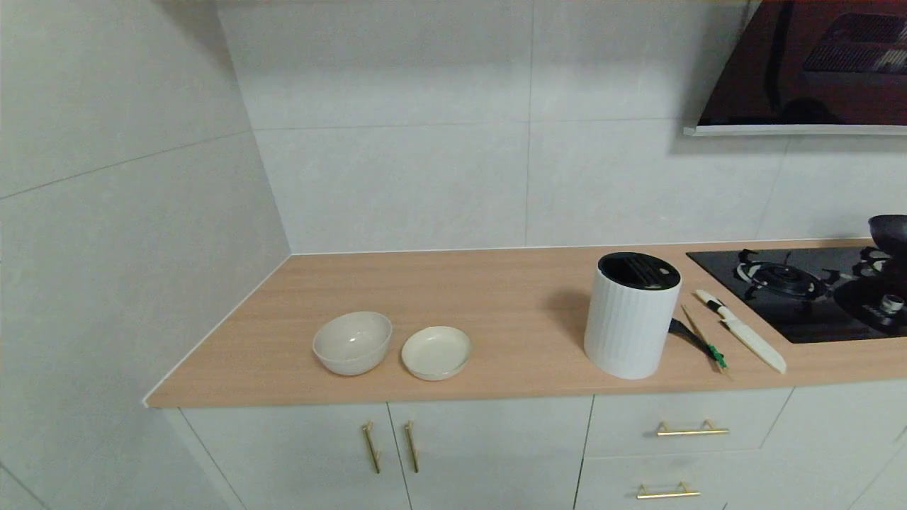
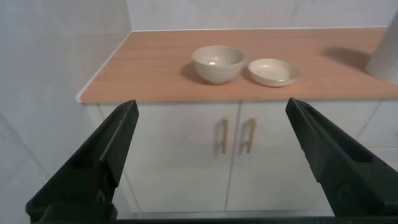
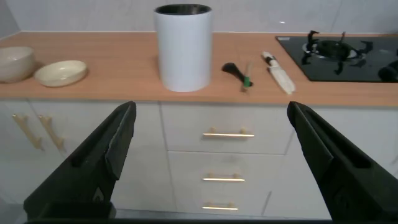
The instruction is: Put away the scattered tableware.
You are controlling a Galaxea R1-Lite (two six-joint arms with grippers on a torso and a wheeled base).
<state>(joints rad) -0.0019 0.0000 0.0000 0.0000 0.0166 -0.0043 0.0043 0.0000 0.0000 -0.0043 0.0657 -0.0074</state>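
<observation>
Both pincers stood with jaws wide apart and empty: the left pincer (image 2: 210, 109) faced the cabinet doors (image 2: 186, 155), the right pincer (image 3: 211, 109) the drawers (image 3: 186, 130). On the tabletop (image 1: 496, 297), the bowl (image 1: 352, 342) sat just beside the dish (image 1: 436, 352), well apart from the holder (image 1: 631, 315). The chopsticks (image 1: 705, 338) and knife (image 1: 740, 329) lay between holder and stove (image 1: 793, 283).

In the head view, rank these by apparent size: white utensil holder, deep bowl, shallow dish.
1. white utensil holder
2. deep bowl
3. shallow dish: nearly the bowl's width but clearly flatter, so this is a close call.
</observation>
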